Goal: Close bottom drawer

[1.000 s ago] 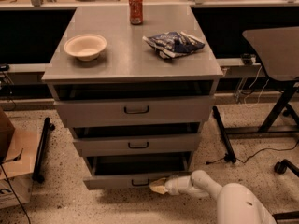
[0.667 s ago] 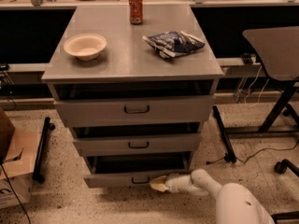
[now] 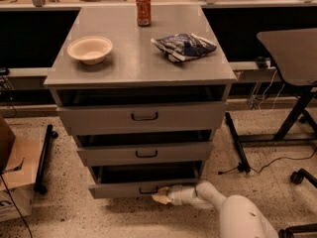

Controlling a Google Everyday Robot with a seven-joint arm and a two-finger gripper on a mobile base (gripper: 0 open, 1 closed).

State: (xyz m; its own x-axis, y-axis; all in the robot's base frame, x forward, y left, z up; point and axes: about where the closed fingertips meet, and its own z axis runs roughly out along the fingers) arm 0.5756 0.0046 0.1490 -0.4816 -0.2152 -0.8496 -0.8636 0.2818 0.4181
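The bottom drawer (image 3: 119,188) is the lowest and narrowest grey front of the cabinet, with a small dark loop handle. It stands pulled out a little, with a dark gap above its front. My gripper (image 3: 161,197), at the end of the white arm (image 3: 213,202) coming from the lower right, rests against the drawer front just right of the handle. The two drawers above it also stand slightly out.
On the grey cabinet top (image 3: 133,63) stand a beige bowl (image 3: 90,49), a red can (image 3: 143,9) and a blue snack bag (image 3: 184,45). A cardboard box (image 3: 12,177) and black stand leg (image 3: 43,157) are at left. A table with black legs (image 3: 292,118) and cables are at right.
The bottom drawer front and my gripper have moved slightly back toward the cabinet; little else differs.
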